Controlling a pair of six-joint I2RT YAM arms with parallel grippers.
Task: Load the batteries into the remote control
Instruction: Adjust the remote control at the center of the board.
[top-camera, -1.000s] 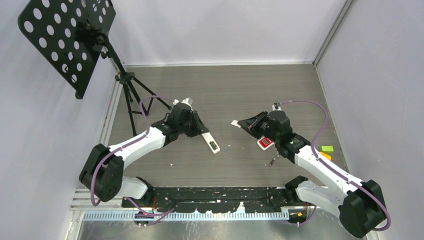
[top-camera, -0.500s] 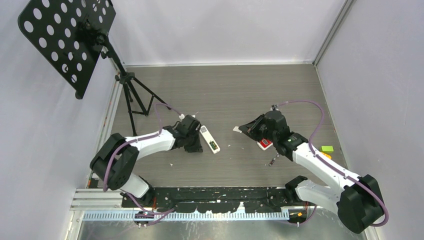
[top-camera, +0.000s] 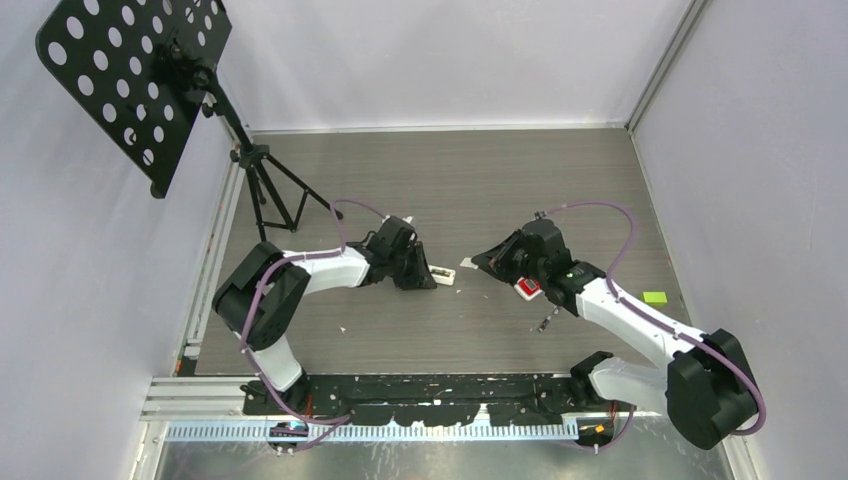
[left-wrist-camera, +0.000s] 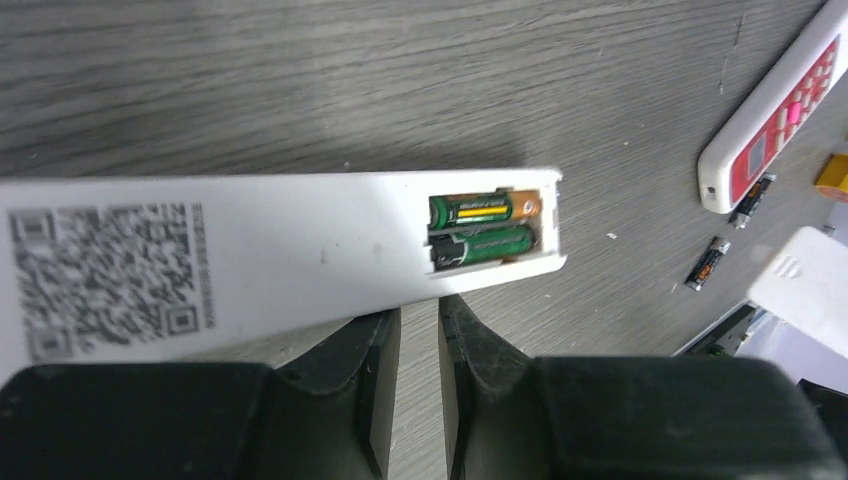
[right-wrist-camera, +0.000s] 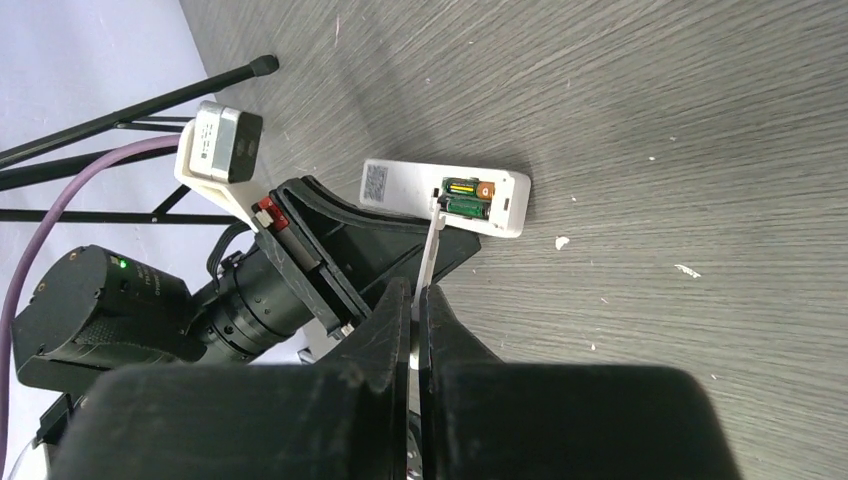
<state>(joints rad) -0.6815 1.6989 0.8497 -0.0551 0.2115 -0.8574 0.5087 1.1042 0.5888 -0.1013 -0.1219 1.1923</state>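
Note:
The white remote control (left-wrist-camera: 300, 250) lies back up on the table, a QR label at one end. Its compartment is uncovered and holds two green batteries (left-wrist-camera: 485, 228) side by side. My left gripper (left-wrist-camera: 420, 310) rests just short of the remote's long edge, jaws a narrow gap apart with only table between them. In the top view the left gripper (top-camera: 425, 272) hides most of the remote (top-camera: 440, 273). My right gripper (right-wrist-camera: 417, 295) is shut on a thin white battery cover (right-wrist-camera: 432, 250), whose tip is held up clear of the compartment (right-wrist-camera: 465, 195).
A second white remote with red buttons (left-wrist-camera: 770, 130) lies to the right, with two loose batteries (left-wrist-camera: 705, 263) beside it. An orange block (left-wrist-camera: 832, 175) and a green block (top-camera: 655, 297) sit further right. A tripod with a perforated black plate (top-camera: 265, 190) stands at the back left.
My left gripper has swung right and come down beside the remote's compartment end, nudging the remote to the right. The right gripper, cover in its jaws, has come down a little.

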